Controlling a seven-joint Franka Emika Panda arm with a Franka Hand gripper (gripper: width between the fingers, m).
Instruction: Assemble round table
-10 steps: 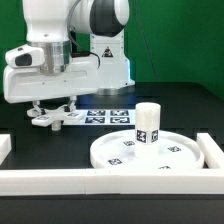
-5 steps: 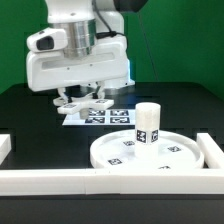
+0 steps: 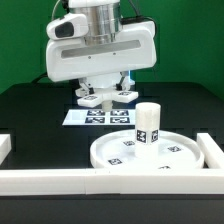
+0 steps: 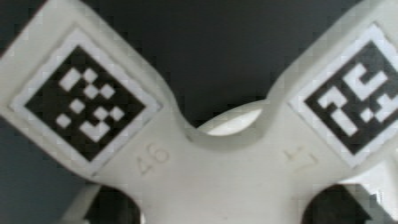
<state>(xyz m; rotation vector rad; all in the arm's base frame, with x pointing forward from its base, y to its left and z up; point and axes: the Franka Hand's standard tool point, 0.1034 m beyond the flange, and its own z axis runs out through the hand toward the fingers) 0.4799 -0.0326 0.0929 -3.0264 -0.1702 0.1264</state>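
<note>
The cross base fills nearly the whole picture, hard up against the claw. Two white lobes spread away from the claw in a V, each carrying a black-and-white square tag. Darkness shows between them. Faint embossed marks near the hub are partly readable.

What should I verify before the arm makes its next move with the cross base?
1. Cross base gripped by the end effector: ok, held in the air.
2. Leg upright on the round disc: ok.
3. Cross base above the leg: not ok, it hangs over the marker board, toward the exterior view's left.
4. Way to the leg free: ok, nothing stands between.
5. Cross base level: cannot tell.
</note>
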